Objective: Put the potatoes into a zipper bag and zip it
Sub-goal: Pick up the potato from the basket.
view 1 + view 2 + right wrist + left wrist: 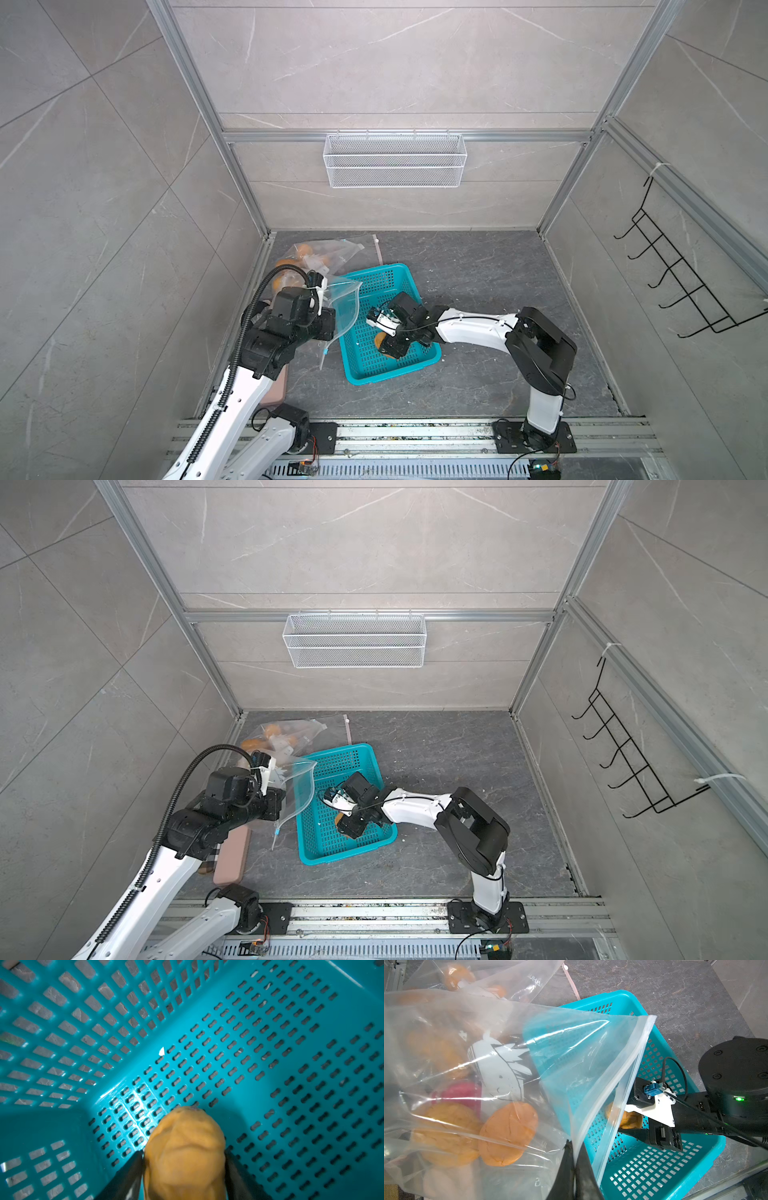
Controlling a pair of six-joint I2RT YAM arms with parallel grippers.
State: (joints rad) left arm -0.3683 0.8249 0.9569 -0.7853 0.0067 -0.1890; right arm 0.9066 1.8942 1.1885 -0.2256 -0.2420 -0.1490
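Grabbing the one potato (379, 341) left in the basket (390, 372).
Top: one basket, two bags (328, 249) by the worktop's (498, 291) left edge. Left wrist: pinching rim of one bag (571, 1053) with left gripper (574, 1147), holding its mouth open over the basket for dropping; two potatoes (508, 1134) clear inside, others blurry. Right wrist: closing on potato with right gripper (184, 1154).

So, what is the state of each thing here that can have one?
front bag, mouth open, rim lifted, potatoes inside.
rear bag, lying down, also filled; zipper unclear.
basket, one potato seen inside.
potato, between the right tool's fingers.
left tool, shut on the front bag's rim.
right tool, closing on the potato.
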